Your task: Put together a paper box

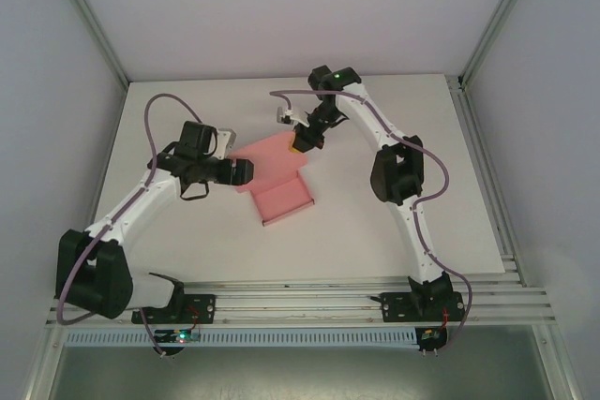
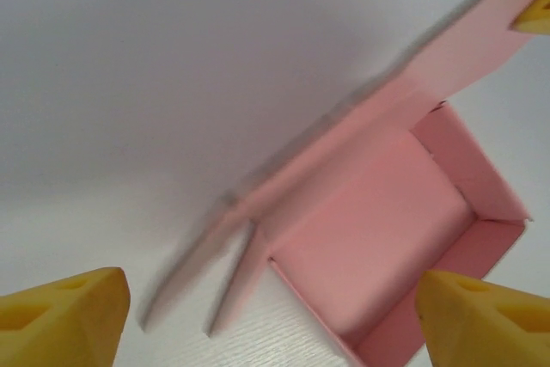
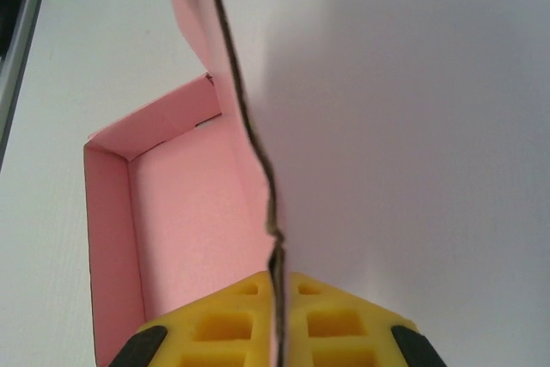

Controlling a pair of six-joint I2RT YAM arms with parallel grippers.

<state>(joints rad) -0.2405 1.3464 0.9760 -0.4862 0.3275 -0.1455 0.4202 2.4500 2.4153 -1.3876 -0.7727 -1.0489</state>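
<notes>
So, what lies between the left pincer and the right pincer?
The pink lid panel of the paper box, in the top view; the right pincer is shut on its edge.

Even light, soft shadows; paper box (image 2: 378,229) blurred, left wrist view

A robotics lab cell: a white table (image 1: 459,231) walled by plain grey panels (image 1: 281,7) and aluminium posts (image 1: 90,16), with an aluminium rail (image 1: 300,295) at 6 o'clock bearing two bolted robot arms (image 1: 403,185).
</notes>
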